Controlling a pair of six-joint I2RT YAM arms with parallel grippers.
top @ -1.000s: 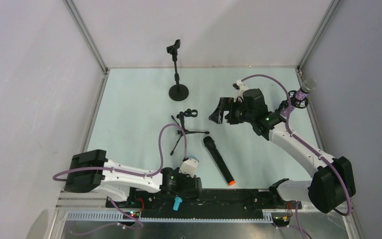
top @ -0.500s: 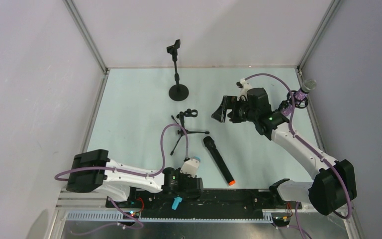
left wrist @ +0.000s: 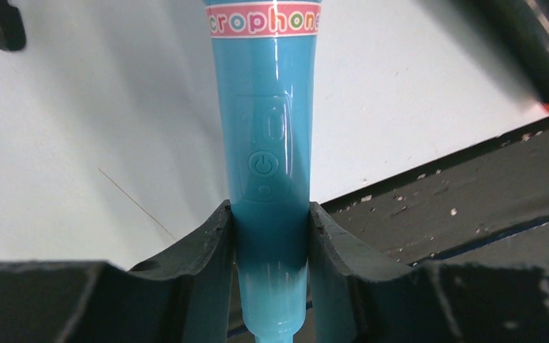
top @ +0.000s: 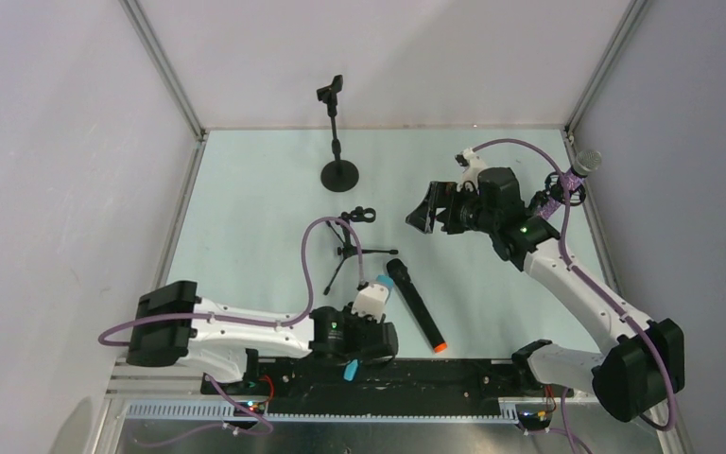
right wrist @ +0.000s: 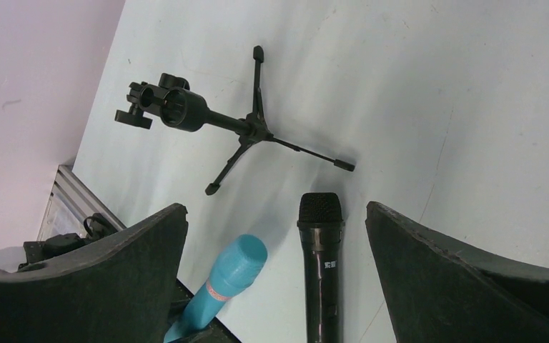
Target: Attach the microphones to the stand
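My left gripper (top: 363, 337) is shut on the cyan-blue microphone (left wrist: 270, 136) near the table's front edge, pinching its lower handle; its head (right wrist: 241, 261) points toward the tripod. The black microphone with an orange end (top: 414, 305) lies flat just to its right and also shows in the right wrist view (right wrist: 322, 271). A small black tripod stand (top: 348, 248) with an empty clip (right wrist: 175, 107) stands behind them. The glittery purple microphone (top: 581, 168) sits in a holder at the right edge. My right gripper (top: 425, 210) is open and empty, raised above the table's middle.
A tall black stand with a round base (top: 338, 175) and an empty top clip (top: 330, 90) stands at the back. A dark rail (top: 454, 374) runs along the front edge. Purple cables loop from both arms.
My left gripper has moved right and a little toward the back with the cyan microphone, nearer the black microphone. My right gripper has drifted slightly right, staying open.
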